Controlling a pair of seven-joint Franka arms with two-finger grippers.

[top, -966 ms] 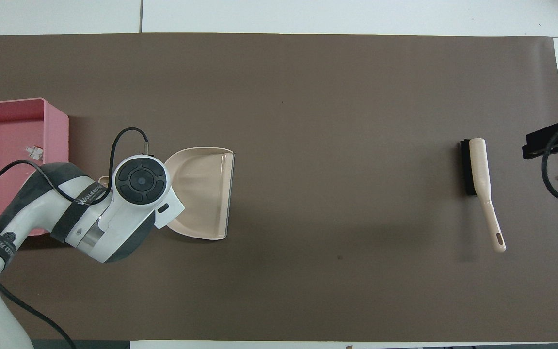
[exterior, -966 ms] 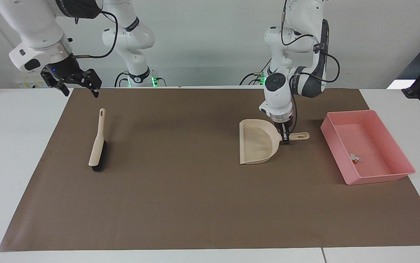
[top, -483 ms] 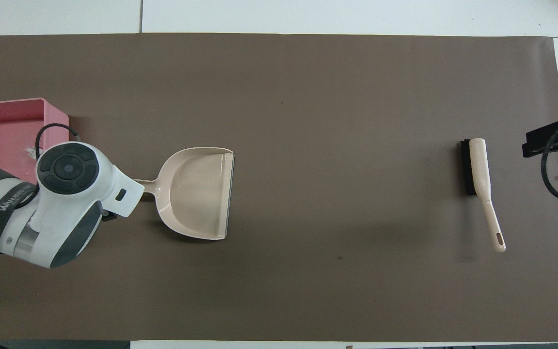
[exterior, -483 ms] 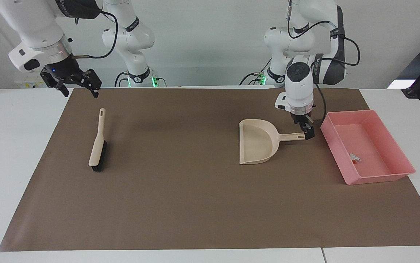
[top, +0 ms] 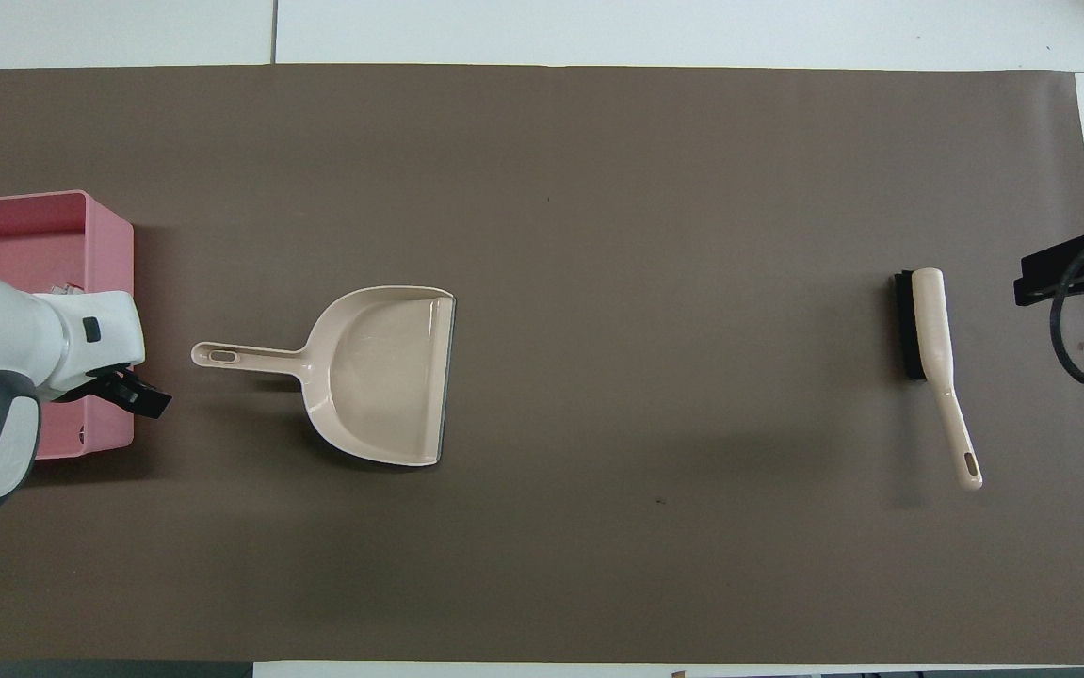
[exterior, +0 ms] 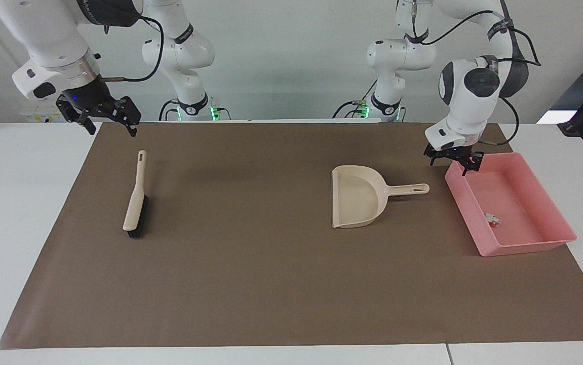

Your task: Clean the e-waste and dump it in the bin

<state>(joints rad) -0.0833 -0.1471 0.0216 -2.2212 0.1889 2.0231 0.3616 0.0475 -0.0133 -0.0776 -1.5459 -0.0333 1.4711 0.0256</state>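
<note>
Left hand (exterior: 454,163) open over bin (exterior: 554,215) rim (e-waste (exterior: 493,219) inside); right hand (exterior: 103,119) open.

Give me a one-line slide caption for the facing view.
E-waste lies in the pink bin; dustpan and brush rest on the mat, both grippers open, empty.

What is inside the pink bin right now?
The bin holds the e-waste, a small white piece with an orange mark, on its floor. In the overhead view the left arm covers much of the bin's inside.
</note>
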